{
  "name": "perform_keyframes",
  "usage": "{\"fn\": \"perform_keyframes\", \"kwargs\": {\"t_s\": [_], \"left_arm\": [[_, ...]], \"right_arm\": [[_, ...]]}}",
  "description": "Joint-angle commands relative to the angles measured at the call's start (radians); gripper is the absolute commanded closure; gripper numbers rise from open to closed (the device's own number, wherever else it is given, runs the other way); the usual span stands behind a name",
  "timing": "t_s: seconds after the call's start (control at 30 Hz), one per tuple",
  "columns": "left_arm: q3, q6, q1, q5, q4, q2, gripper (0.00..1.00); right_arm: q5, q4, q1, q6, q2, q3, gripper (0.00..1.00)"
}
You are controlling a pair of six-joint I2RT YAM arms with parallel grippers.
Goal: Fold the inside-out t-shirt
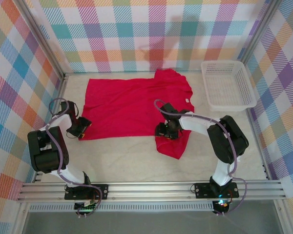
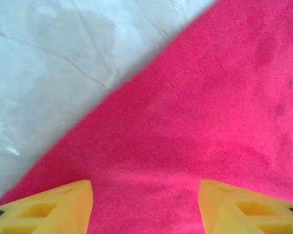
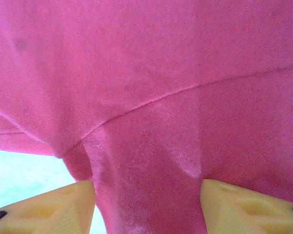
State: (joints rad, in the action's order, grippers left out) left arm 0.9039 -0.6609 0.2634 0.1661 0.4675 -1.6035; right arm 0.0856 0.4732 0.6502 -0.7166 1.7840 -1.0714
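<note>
The inside-out t-shirt (image 1: 127, 105), bright red, lies spread flat across the table with its hem to the left and its collar to the right. One sleeve (image 1: 173, 144) points toward the near edge. A small white tag (image 1: 187, 100) shows near the collar. My left gripper (image 1: 82, 127) sits low at the near left corner of the hem, its yellow fingers (image 2: 53, 207) apart with flat red cloth (image 2: 195, 112) between them. My right gripper (image 1: 165, 131) is at the armpit of the near sleeve. Its fingers (image 3: 244, 204) also stand apart over the cloth, where a seam (image 3: 151, 100) crosses.
A white mesh basket (image 1: 228, 85) stands at the back right corner. Checked walls enclose the pale table (image 1: 136, 161) on three sides. Bare tabletop (image 2: 49, 58) lies just outside the hem corner, and a strip of it (image 3: 19, 170) shows beside the sleeve.
</note>
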Motion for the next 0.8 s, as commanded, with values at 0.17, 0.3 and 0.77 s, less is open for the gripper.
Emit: {"fn": "perform_keyframes", "kwargs": {"t_s": [0.17, 0.3, 0.77], "left_arm": [[-0.036, -0.022, 0.021, -0.076, 0.029, 0.154, 0.41], [-0.072, -0.022, 0.051, -0.135, 0.045, 0.221, 0.42], [-0.157, -0.070, 0.060, -0.034, -0.074, 0.088, 0.50]], "right_arm": [[-0.089, 0.177, 0.016, 0.006, -0.223, -0.012, 0.37], [-0.122, 0.190, 0.017, -0.039, -0.379, 0.135, 0.40], [-0.143, 0.264, 0.017, -0.132, -0.596, 0.388, 0.52]]}}
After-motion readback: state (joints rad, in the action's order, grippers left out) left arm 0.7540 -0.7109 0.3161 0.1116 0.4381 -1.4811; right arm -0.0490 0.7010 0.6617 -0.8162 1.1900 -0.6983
